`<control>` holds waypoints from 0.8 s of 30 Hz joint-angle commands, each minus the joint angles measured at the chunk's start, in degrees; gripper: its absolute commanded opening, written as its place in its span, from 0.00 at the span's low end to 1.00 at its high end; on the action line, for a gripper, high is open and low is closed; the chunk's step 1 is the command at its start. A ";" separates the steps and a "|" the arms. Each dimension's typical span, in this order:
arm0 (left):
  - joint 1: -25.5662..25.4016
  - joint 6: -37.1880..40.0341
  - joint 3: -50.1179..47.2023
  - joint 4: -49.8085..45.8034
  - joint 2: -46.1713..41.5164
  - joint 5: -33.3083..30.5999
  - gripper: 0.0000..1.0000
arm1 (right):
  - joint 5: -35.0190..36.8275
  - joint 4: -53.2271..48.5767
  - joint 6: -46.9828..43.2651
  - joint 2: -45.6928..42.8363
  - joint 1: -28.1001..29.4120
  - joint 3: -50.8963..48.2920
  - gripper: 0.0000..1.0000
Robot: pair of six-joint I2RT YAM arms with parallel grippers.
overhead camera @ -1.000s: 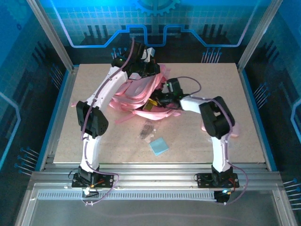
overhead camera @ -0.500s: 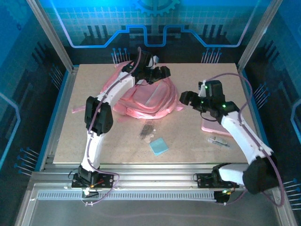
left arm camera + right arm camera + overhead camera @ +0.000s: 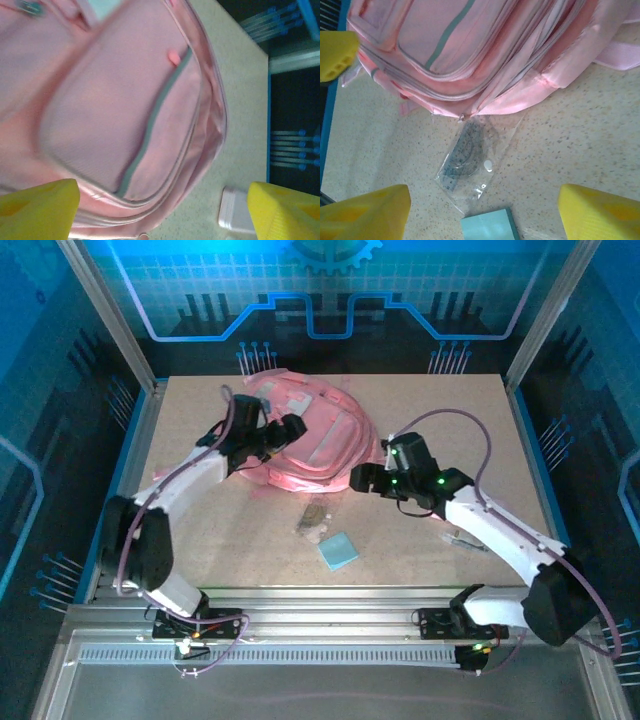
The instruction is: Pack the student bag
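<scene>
Top external: the soft pink student bag (image 3: 318, 435) lies flat, pockets up, long axis far-left to near-right; my left claw (image 3: 160, 210) and right claw (image 3: 482, 212) gape wide, empty.

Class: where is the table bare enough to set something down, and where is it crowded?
Bare: far right corner of the table, between student bag and right edge; near left, between left arm and clear packet. Crowded: before the bag, around packet, blue pad and right gripper.
</scene>
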 commanded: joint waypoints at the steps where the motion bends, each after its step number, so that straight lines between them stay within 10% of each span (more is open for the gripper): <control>1: 0.71 -4.96 -10.33 4.52 -5.08 -5.33 0.87 | 3.01 2.97 1.63 3.01 2.66 2.65 0.78; 16: 1.53 -22.37 -25.38 23.17 -0.81 -19.88 0.87 | 3.66 3.08 2.37 6.68 7.07 4.85 0.79; 24: 1.48 -22.00 -19.21 32.16 12.82 -16.14 0.70 | 0.52 8.77 0.39 9.48 11.47 3.22 0.66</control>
